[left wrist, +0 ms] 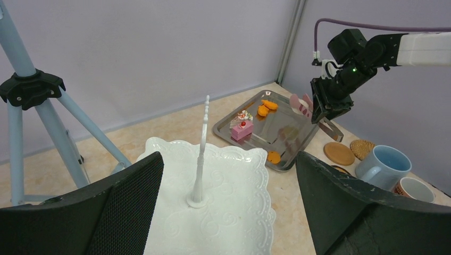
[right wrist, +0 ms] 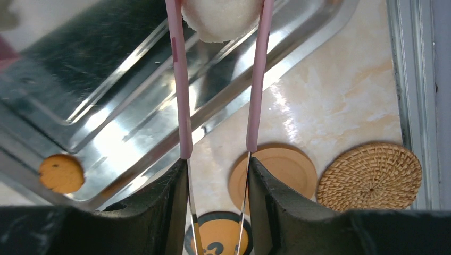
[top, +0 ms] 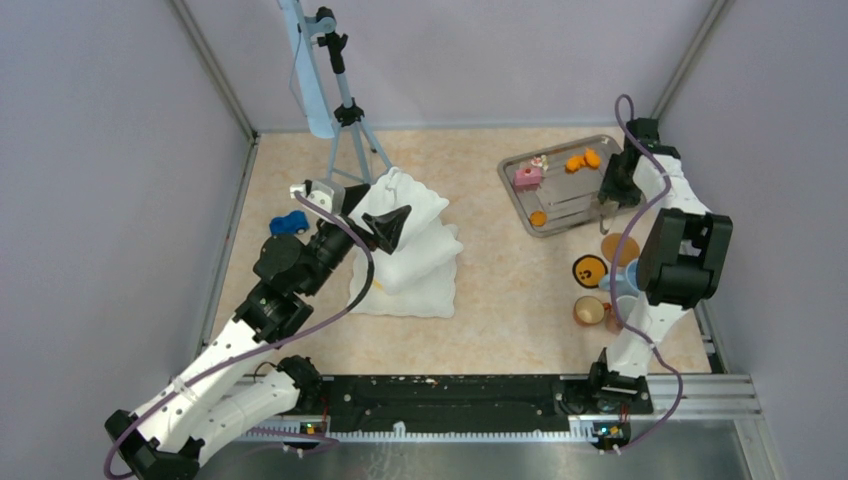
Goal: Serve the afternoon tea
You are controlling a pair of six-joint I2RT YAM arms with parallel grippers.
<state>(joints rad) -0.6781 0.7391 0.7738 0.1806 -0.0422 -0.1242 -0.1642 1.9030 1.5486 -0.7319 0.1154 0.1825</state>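
The right gripper (right wrist: 215,175) clamps the tongs (right wrist: 181,79), and the tongs pinch a cream pastry (right wrist: 223,18) above the tray (top: 560,215), at 1 o'clock on the table (top: 500,290). A cake slice (left wrist: 241,129) and orange pastries (left wrist: 264,108) lie in this tray. The left gripper (left wrist: 228,164) has its fingers spread wide above the white plate (left wrist: 234,223). A brown mug (top: 589,311) stands at 4 o'clock.

Lilac walls (top: 100,150); beige marbled tabletop (top: 500,290); pale-blue tripod (top: 346,112) at rear.
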